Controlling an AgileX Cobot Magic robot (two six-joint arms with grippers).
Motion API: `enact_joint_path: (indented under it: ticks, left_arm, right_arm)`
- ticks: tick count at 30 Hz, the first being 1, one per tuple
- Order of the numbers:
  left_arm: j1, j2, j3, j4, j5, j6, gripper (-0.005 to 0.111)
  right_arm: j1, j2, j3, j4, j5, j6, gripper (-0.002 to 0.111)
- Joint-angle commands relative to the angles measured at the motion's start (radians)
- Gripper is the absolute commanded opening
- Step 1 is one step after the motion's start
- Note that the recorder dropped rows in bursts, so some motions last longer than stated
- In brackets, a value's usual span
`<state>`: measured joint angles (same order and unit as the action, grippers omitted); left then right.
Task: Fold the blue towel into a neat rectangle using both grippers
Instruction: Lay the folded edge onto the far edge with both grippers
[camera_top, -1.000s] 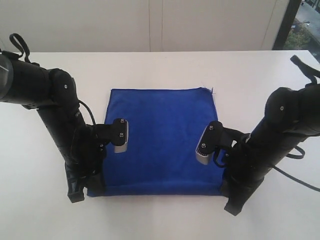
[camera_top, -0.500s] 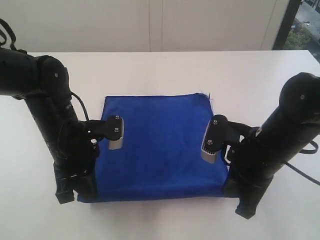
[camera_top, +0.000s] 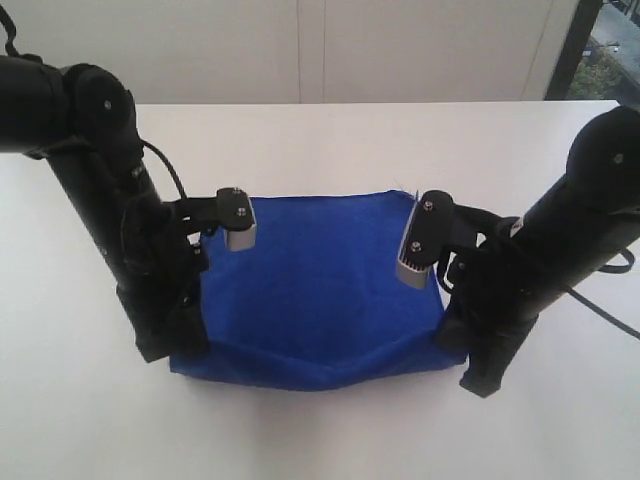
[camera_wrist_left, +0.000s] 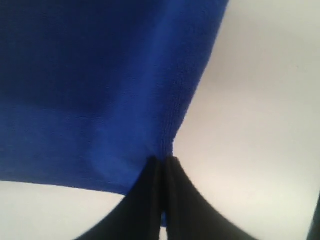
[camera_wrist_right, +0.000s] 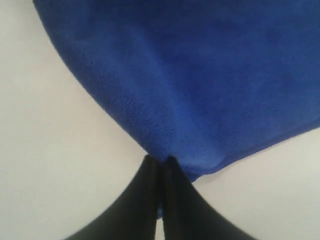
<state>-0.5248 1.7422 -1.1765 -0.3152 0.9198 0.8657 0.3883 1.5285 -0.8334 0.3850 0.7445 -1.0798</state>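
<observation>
Both near corners of the towel (camera_top: 320, 290) pinched
The left gripper (camera_wrist_left: 162, 162) and right gripper (camera_wrist_right: 161, 162) clamp it; its near edge sags, with open table (camera_top: 320, 440) around.

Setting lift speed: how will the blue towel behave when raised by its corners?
Probably floppy: the blue towel sags between the left end effector and right end effector. Likely light, since narrow pinches hold it. Fuzzy weave should resist slipping.
</observation>
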Motion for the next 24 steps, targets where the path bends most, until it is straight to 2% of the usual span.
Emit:
enact_joint_path:
  ticks: [1,4,7,16,24]
  left_arm:
    - [0.004,-0.009,-0.065,0.072,-0.032,-0.103,0.0]
    - [0.004,-0.009,-0.095,0.136,-0.076,-0.165,0.0]
    - [0.004,-0.009,-0.105,0.14,-0.15,-0.167,0.0]
    - [0.004,-0.008,-0.105,0.146,-0.359,-0.203,0.0]
    - [0.017,-0.008,-0.105,0.231,-0.488,-0.302,0.0]
  right_arm:
    - [0.001,-0.011,-0.042,-0.044,-0.061,0.064,0.0]
    - [-0.001,-0.011,-0.063,-0.134,-0.12,0.194,0.0]
    - [-0.001,-0.009,-0.075,-0.213,-0.175,0.291,0.0]
    - [-0.001,0.081,-0.103,-0.227,-0.308,0.344,0.0]
    - [-0.007,0.14,-0.18,-0.229,-0.374,0.384,0.0]
